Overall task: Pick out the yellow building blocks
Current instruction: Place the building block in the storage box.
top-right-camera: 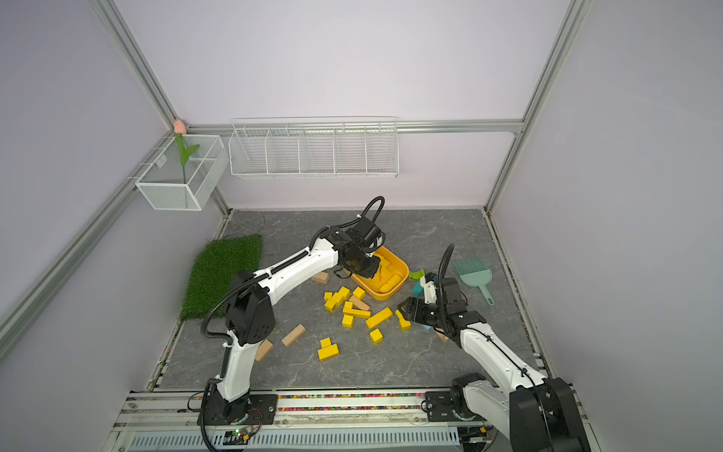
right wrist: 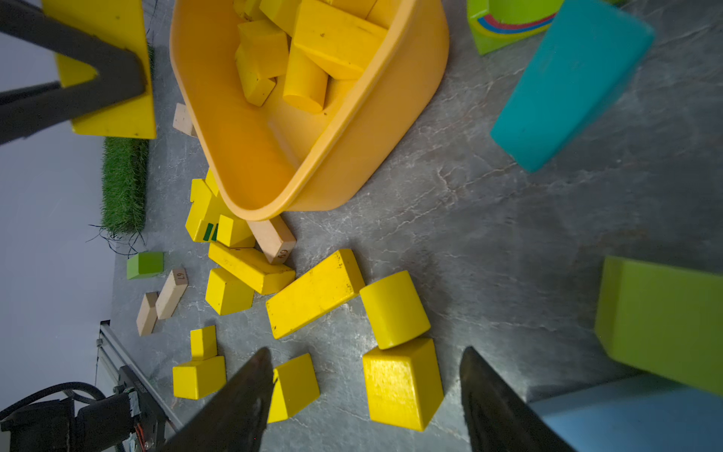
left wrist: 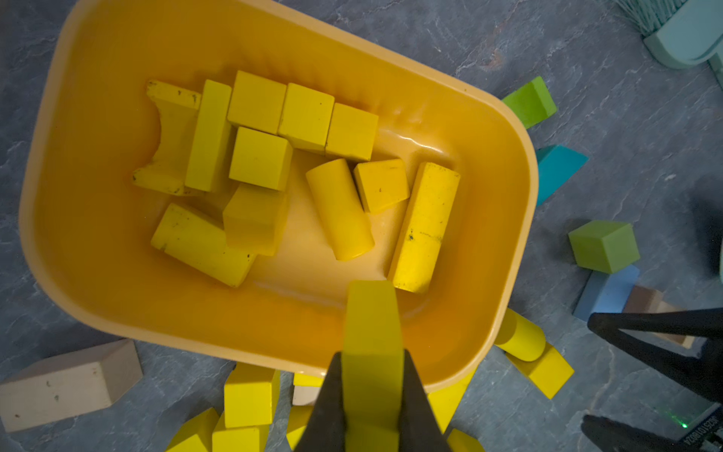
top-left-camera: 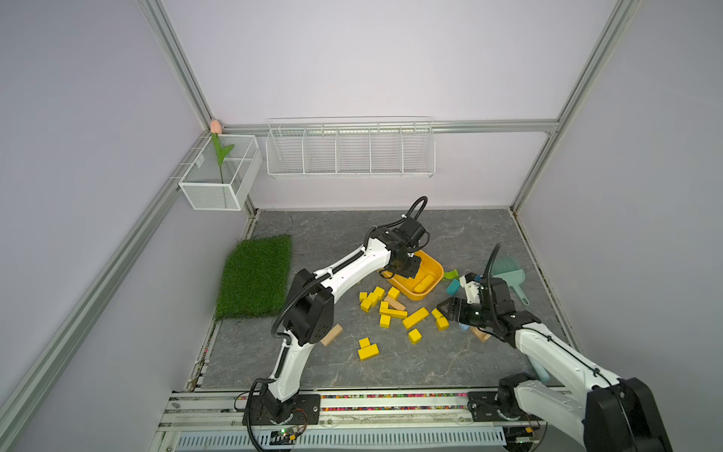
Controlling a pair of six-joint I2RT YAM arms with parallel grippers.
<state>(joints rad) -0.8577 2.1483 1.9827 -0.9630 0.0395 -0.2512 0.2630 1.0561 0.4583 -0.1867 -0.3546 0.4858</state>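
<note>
**Near to far.** Nearest us, two yellow blocks point(top-left-camera: 368, 349) are lying together on the grey floor point(top-left-camera: 450, 364), apart from the main scatter.

Just beyond, at the right, the right gripper point(right wrist: 367, 349) is hovering with its jaws spread and holding nothing. It is hanging above a yellow brick point(right wrist: 403, 383) that is touching a yellow cylinder point(right wrist: 393, 309). We are judging this the riskier pick, since a jaw brushing the cylinder could set it rolling towards the green block point(right wrist: 661, 321).

Further in, the loose yellow blocks point(top-left-camera: 414, 317) are lying mixed with a tan bar point(top-left-camera: 394, 303), which a careless closing could take along.

Beyond them the left gripper point(left wrist: 371, 356) is clamping a yellow block point(left wrist: 371, 313) above the orange tub point(left wrist: 98, 195), close to its rim. Released here, it might strike the rim and tumble back out. The two arms are also working close together.

The tub is holding about a dozen yellow blocks, an arch point(left wrist: 168, 137) among them. On the far wall, the wire rack point(top-left-camera: 350, 156) is showing nothing in its five compartments. At far left, the mesh box point(top-left-camera: 211, 191) is holding an artificial tulip point(top-left-camera: 216, 127).
</note>
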